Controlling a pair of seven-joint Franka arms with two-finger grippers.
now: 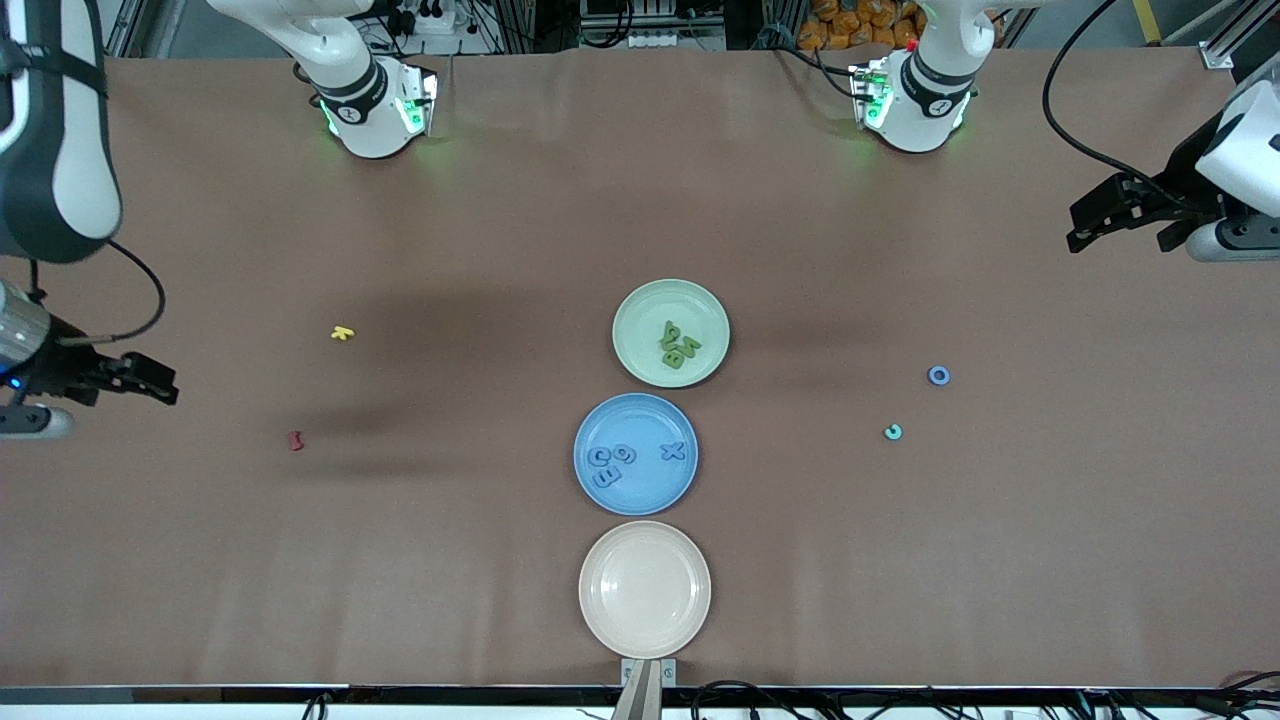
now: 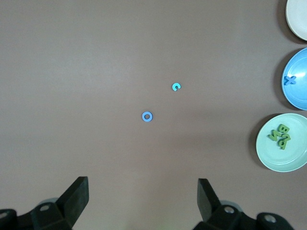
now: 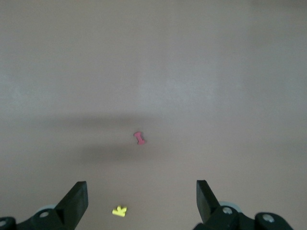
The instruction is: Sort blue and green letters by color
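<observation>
The green letters (image 1: 680, 346) lie in a small heap on the pale green plate (image 1: 640, 305), and at least 3 of them show in the left wrist view. The blue letters (image 1: 610, 465) sit on the blue plate (image 1: 640, 500): a cluster of about 3 toward the right arm's end of that plate and a blue X (image 1: 674, 451) apart from them toward the left arm's end. The blue plate is just nearer the front camera than the green plate, and a cream plate (image 1: 645, 590) with nothing on it is nearer still.

2 loose pieces rest on the bare worktop (image 1: 900, 560) toward the left arm's end: a blue ring (image 1: 938, 376) and, a little nearer the camera, a teal letter (image 1: 893, 432) shaped like a C. Toward the right arm's end lie a yellow letter (image 1: 342, 333) and a dark red piece (image 1: 295, 441), well apart from the plates.

The left gripper (image 1: 1078, 228) hangs over the worktop at the left arm's end, fingers spread wide and holding nothing. The right gripper (image 1: 165, 385) hangs over the right arm's end, also wide open with nothing in it.
</observation>
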